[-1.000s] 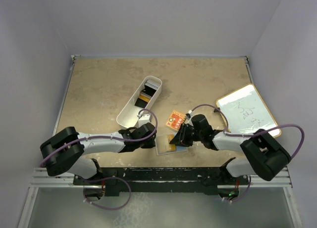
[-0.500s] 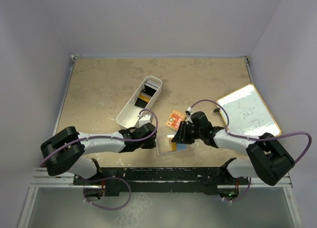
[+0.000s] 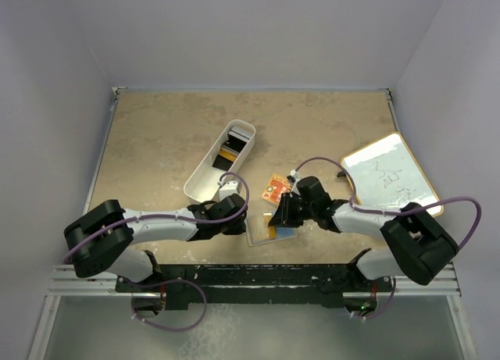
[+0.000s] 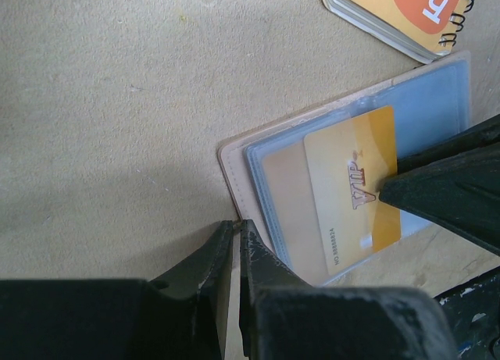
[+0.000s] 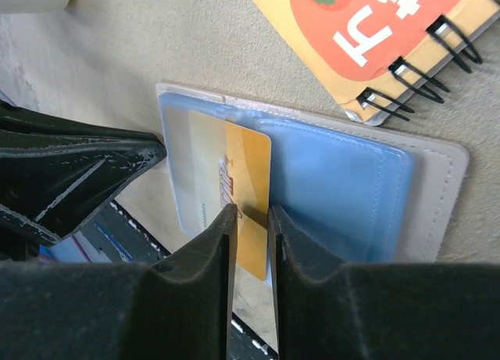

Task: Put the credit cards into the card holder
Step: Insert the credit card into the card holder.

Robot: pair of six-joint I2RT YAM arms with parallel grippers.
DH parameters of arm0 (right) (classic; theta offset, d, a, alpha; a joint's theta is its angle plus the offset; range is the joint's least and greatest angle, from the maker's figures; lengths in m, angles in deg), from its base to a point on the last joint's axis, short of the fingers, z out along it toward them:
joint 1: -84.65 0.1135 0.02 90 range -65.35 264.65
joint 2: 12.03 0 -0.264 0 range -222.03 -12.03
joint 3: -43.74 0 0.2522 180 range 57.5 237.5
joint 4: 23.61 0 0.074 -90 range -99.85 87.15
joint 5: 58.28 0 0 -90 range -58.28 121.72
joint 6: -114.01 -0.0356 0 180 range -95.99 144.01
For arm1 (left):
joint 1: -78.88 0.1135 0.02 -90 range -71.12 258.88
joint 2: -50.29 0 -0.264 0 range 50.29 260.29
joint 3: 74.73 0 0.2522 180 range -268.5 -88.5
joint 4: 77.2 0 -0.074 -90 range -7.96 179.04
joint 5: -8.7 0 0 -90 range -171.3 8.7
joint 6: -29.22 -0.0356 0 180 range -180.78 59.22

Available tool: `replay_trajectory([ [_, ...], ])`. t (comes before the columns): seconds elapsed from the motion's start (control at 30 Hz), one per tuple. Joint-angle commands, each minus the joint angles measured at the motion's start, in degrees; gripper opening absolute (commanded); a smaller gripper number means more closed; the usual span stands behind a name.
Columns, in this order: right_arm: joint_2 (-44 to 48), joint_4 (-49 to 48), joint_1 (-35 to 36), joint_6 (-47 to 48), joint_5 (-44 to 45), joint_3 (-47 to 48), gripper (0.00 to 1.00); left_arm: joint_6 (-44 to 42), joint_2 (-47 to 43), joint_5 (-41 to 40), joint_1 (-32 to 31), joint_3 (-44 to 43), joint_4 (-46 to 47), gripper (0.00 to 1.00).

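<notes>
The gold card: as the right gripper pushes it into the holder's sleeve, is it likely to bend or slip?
The gold card looks flat and straight-edged, so probably stiff enough to push edge-on. Its glossy face may slip between the right gripper. The card holder looks light and might slide; the left gripper sits shut at its edge.

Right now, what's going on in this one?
The right pincer is closing on a gold card, feeding it into a clear sleeve of the open holder; it's partly in. The left pincer, shut, pins the holder's edge to the table. More cards sit in the white bin.
</notes>
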Motion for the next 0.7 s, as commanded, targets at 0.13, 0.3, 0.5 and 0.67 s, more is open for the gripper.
replay_trajectory([
  [0.13,-0.4,-4.2,2.8,-4.1,1.2,0.1,0.23,0.4,1.0,0.6,-0.6,-1.2,-1.2,0.04],
  [0.3,-1.7,-4.6,5.4,-5.2,2.9,1.6,0.22,0.3,1.2,0.3,-0.6,-1.4,-0.9,0.04],
  [0.5,-2.6,-1.5,6.6,-4.4,4.6,3.5,0.21,0.1,1.0,-0.5,-0.6,-2.4,-1.7,0.04],
  [0.67,1.2,4.0,6.6,-2.0,8.0,3.8,0.28,0.5,-0.8,-2.3,-0.5,-2.9,-3.8,0.05],
])
